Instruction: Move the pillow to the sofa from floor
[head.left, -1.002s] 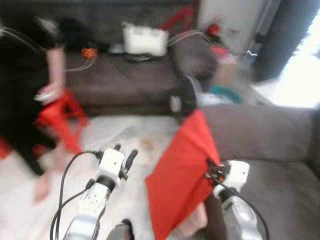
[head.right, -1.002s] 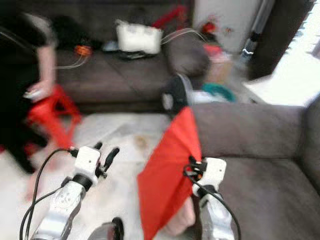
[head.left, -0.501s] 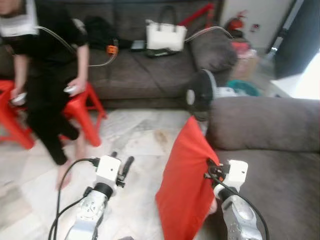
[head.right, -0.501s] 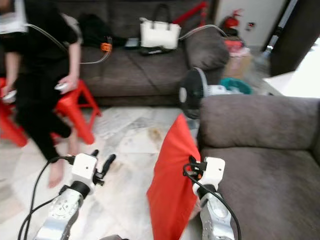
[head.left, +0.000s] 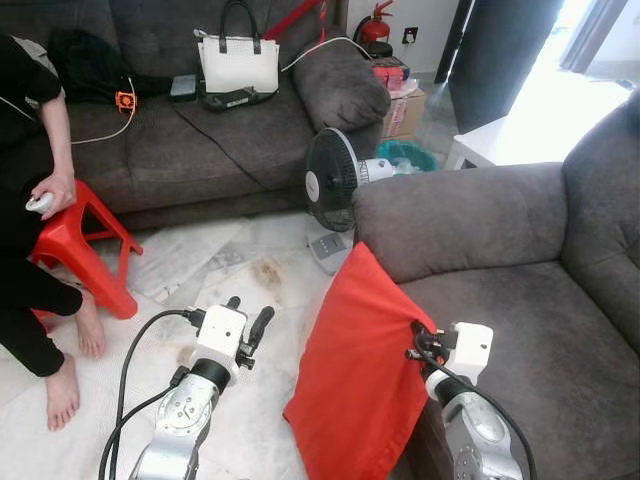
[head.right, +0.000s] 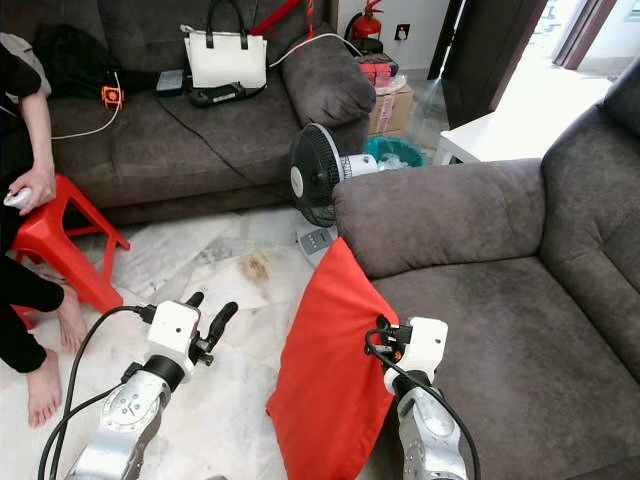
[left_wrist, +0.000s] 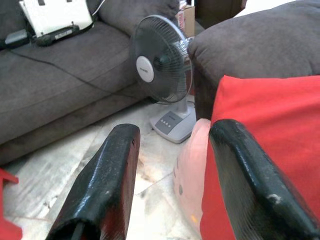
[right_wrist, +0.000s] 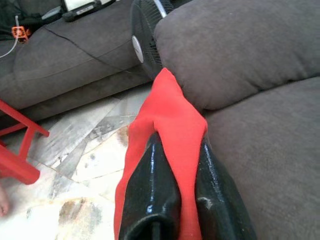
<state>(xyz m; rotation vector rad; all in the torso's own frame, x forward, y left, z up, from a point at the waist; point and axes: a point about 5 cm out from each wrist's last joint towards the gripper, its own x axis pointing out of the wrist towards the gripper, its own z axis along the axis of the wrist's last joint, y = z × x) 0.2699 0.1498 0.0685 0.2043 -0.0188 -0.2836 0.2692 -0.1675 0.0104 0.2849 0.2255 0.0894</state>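
Person (head.left: 30, 220) in black clothing at far left, barefoot on the pale marble floor (head.left: 240, 260), one hand resting on a red plastic stool (head.left: 75, 235). Behind runs a long grey fabric couch (head.left: 200, 140) carrying a white handbag (head.left: 238, 62) with black handles. Nearer the camera, the left pincer (head.left: 247, 318) hovers above the floor with its two black fingers spread apart and nothing between them. A black-and-white standing fan (head.left: 335, 185) sits on the floor between the couch and a grey fabric sofa (head.left: 520, 290) on the right. A flat red fabric pillow (head.left: 360, 380) hangs upright against the front edge of the sofa seat, its top corner touching the armrest. The right pincer (right_wrist: 177, 200) has its fingers closed tight on the pillow's edge, just beside the seat.
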